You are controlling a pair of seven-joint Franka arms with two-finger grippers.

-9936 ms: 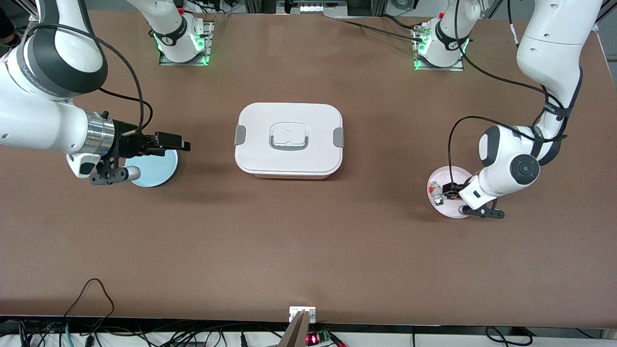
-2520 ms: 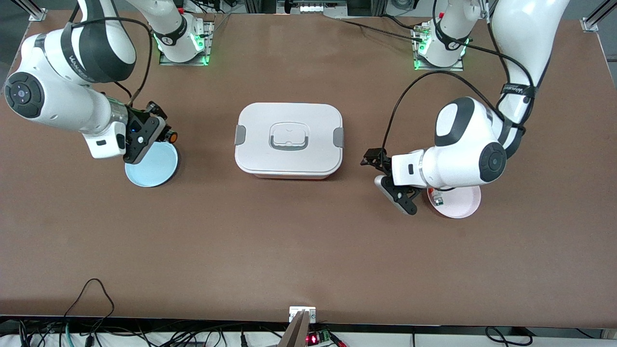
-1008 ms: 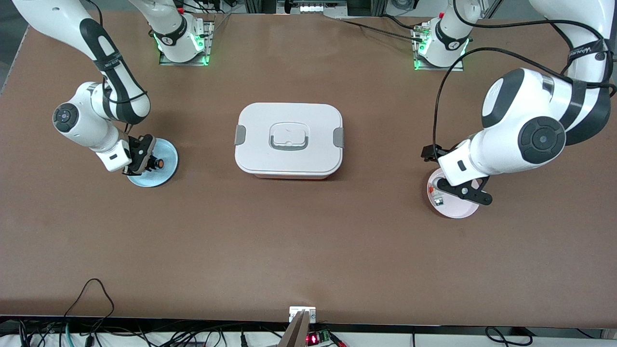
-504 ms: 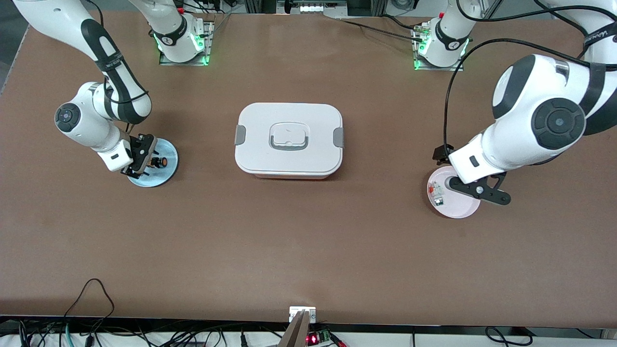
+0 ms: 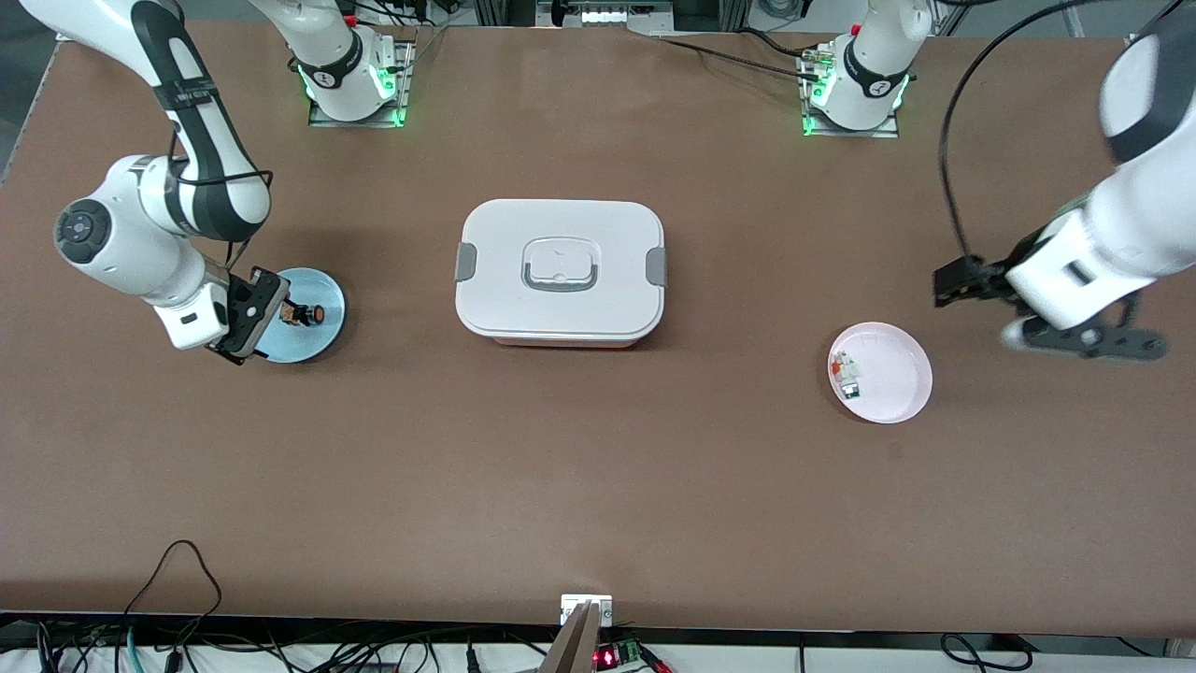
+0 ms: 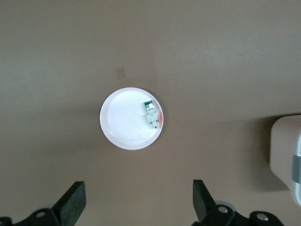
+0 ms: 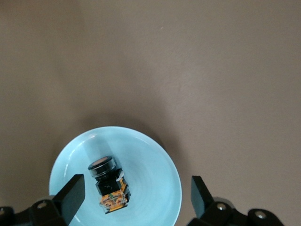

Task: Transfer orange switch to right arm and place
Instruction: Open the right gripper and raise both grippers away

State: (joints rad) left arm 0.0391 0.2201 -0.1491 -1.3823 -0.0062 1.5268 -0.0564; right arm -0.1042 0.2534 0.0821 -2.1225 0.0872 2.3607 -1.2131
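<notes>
The orange switch [image 5: 304,315] lies on its side on the light blue plate [image 5: 327,294] toward the right arm's end of the table. In the right wrist view the orange switch [image 7: 108,183] shows its black barrel, grey face and tan-orange block on the blue plate [image 7: 150,179]. My right gripper [image 5: 254,322] hangs open well above the plate's rim. In its own view the right gripper [image 7: 136,194] has a finger on each side of the switch, not touching it. My left gripper [image 5: 1084,342] is open and empty, raised over bare table beside the pink plate [image 5: 897,393]; in the left wrist view the left gripper [image 6: 136,200] holds nothing.
A white lidded box [image 5: 559,271] with grey clips stands mid-table; the box's corner [image 6: 287,150] shows in the left wrist view. Small white, red and green parts [image 5: 847,371] lie on the pink plate [image 6: 124,122], the same parts [image 6: 151,113] near its rim.
My right gripper opened, let the switch go onto the blue plate and drew back a little. The left arm rose and swung away from the pink plate toward its own end of the table.
</notes>
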